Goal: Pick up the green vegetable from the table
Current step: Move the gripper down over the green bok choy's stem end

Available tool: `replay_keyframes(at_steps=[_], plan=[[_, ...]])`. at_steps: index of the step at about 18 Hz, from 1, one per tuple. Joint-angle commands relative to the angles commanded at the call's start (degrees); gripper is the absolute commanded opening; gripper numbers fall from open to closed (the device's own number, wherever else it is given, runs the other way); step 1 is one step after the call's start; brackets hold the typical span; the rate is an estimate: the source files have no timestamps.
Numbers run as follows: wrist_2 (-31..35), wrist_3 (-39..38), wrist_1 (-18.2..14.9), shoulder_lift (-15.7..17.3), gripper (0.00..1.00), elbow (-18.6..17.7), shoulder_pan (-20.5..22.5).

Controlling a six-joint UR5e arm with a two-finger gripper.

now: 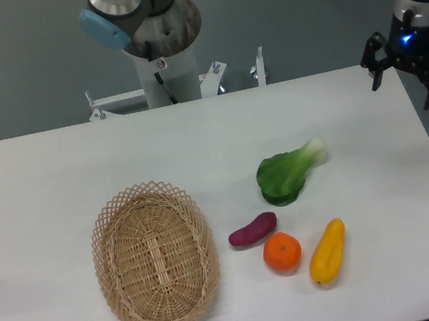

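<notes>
You are at the approach step: the gripper (410,76), fingers apparently apart and empty at the frame's upper right edge, must travel down-left to the green vegetable (287,172) lying right of centre on the table (54,168).

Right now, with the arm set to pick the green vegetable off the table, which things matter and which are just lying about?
Belongs to the job:
green vegetable
table
gripper, open, over the table's far right edge

Just lying about:
wicker basket
purple vegetable
orange
yellow vegetable
</notes>
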Motion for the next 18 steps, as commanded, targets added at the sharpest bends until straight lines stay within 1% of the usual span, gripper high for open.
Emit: replay_keyframes(at_steps=[3,9,12,15,17,18], plan=[[-0.1,0.1,1.8,0.1,1.00,-1.1,0.0],[-0.2,-0.1,1.8,0.3,1.00,-1.3,0.0],[-0.1,-2.4,1.8,0.3,1.00,-2.5,-0.2],[-0.1,-2.9,2.6,1.1,1.00,-5.2,-0.5],[0.0,-3.1,4.6,2.3,1.00,-8.9,-1.3],[0.0,-3.3,6.4,3.0,1.00,-11.4,-1.8]])
